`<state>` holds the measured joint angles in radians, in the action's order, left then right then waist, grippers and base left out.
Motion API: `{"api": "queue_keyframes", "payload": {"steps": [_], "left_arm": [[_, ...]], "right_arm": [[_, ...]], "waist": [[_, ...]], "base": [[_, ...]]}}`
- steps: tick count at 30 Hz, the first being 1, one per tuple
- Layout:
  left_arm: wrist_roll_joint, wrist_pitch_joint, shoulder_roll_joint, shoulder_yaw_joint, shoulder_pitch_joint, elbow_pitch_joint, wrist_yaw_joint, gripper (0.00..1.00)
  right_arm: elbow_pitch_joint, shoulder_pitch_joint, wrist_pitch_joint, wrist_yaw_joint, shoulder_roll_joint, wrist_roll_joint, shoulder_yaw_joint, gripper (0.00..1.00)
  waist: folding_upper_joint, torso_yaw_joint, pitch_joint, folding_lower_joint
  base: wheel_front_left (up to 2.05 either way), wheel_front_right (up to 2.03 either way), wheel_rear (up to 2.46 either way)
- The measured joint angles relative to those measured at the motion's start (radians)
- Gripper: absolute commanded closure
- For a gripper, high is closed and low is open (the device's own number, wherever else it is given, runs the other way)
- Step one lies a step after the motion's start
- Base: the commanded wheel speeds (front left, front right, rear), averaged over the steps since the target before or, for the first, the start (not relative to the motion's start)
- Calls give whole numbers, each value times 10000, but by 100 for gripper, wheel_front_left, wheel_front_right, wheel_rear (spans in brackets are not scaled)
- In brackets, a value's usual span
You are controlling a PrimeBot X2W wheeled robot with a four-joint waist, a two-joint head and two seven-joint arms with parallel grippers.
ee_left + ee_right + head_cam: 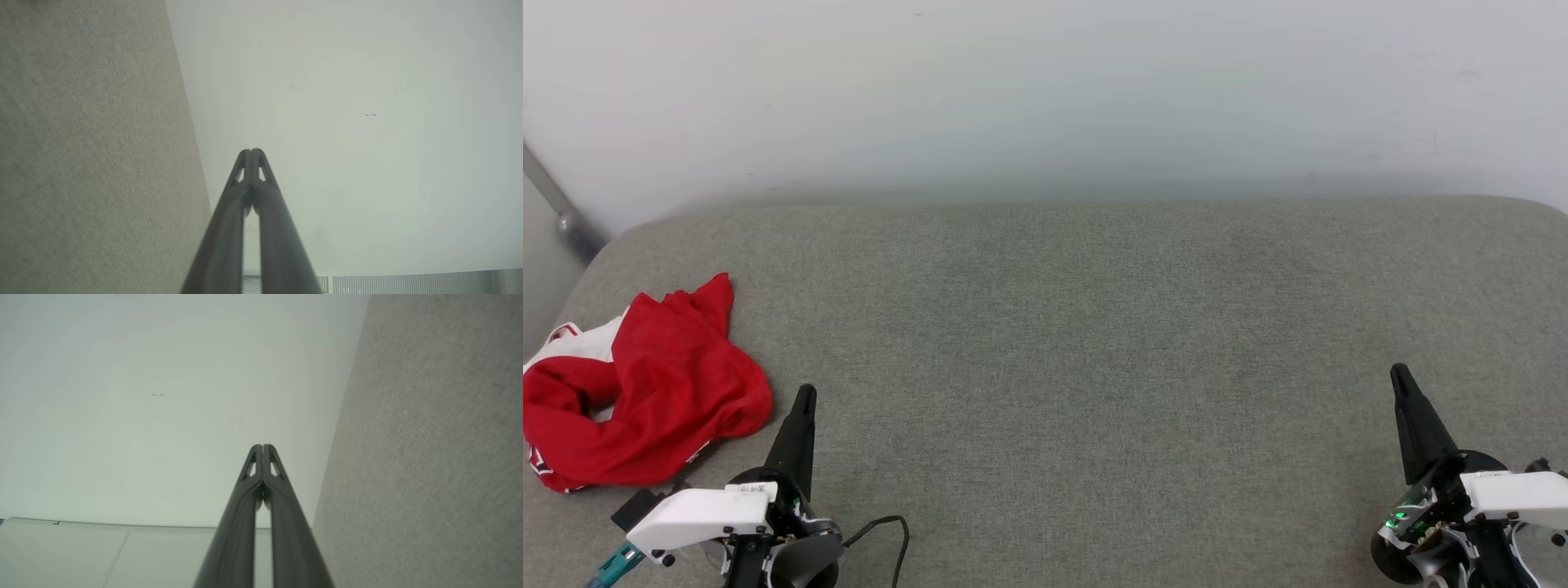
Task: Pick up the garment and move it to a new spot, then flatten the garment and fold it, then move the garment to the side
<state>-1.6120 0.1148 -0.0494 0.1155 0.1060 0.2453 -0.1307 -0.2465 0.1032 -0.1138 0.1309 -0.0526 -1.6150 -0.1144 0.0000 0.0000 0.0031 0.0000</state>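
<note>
Nothing is yet accomplished: the crumpled red jersey T-shirt (645, 384) with white sleeves is heaped, ungrasped, at the left edge of the grey fabric counter (1094, 327). The left pincer (805, 394) and right pincer (1399, 373) are closed, empty.

No text, brand or number can be read. A small white label (754, 488) is seen on the housing behind the left gripper (805, 392). Dark print is carried on it, but it is too small to be made out.
</note>
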Motion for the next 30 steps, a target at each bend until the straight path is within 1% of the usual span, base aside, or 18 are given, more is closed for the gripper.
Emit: {"api": "queue_keyframes", "payload": {"steps": [20,21,25,30], "left_arm": [[0,0,0,0,0,0,0,100],[0,0,0,0,0,0,0,0],[2,-13,31,-42,-230,253,4,0],[111,-240,40,-282,-318,182,17,0]], "right_arm": [[0,0,0,0,0,0,0,100],[0,0,0,0,0,0,0,0],[-249,-236,4,-2,12,-2,21,0],[-165,-320,205,-4,17,48,184,0]], "waist": [[0,0,0,0],[0,0,0,0],[0,0,0,0],[0,-7,4,0]], "base": [[0,0,0],[0,0,0],[0,0,0],[0,0,0]]}}
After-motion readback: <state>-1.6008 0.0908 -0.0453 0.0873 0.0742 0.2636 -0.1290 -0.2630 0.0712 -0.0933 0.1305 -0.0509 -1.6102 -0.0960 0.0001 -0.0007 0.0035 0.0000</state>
